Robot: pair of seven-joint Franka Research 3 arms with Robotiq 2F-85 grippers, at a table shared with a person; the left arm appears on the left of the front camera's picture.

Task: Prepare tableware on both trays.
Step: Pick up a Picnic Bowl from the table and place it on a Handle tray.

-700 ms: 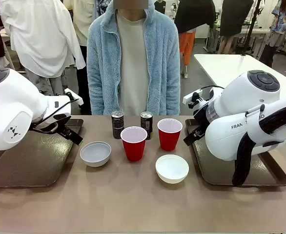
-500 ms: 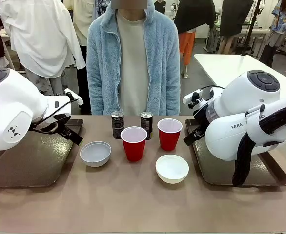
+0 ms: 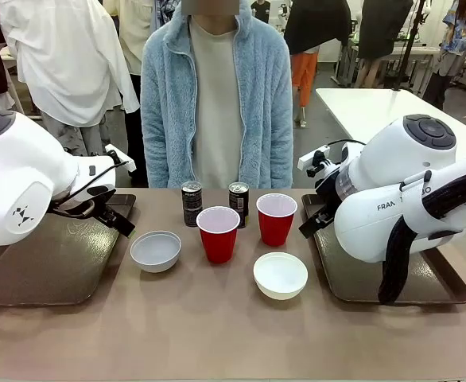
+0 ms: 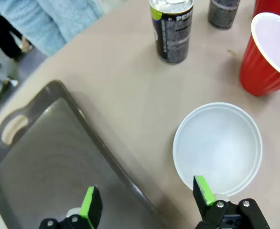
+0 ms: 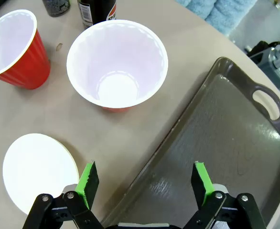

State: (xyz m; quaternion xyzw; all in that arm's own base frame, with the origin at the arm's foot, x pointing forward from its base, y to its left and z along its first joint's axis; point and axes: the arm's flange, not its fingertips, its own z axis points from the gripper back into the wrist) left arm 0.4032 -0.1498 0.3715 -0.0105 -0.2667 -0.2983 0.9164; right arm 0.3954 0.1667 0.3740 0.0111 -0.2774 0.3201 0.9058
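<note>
Nothing has moved: cups (image 3: 218, 233), bowls (image 3: 155, 251) and cans (image 3: 192, 203) stand on the surface (image 3: 217, 334) between the two trays (image 3: 50, 263); left claw (image 4: 147, 193) and right claw (image 5: 145, 182) hang released, each over a tray's inner rim.

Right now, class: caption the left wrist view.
Open left gripper above the tray rim and white bowl; can and red cup beyond.

You have bright, even light: soft shadow under the left bowl (image 3: 155, 251), pale sheen on the tray (image 3: 50, 263) beside it, wrist views slightly soft.
</note>
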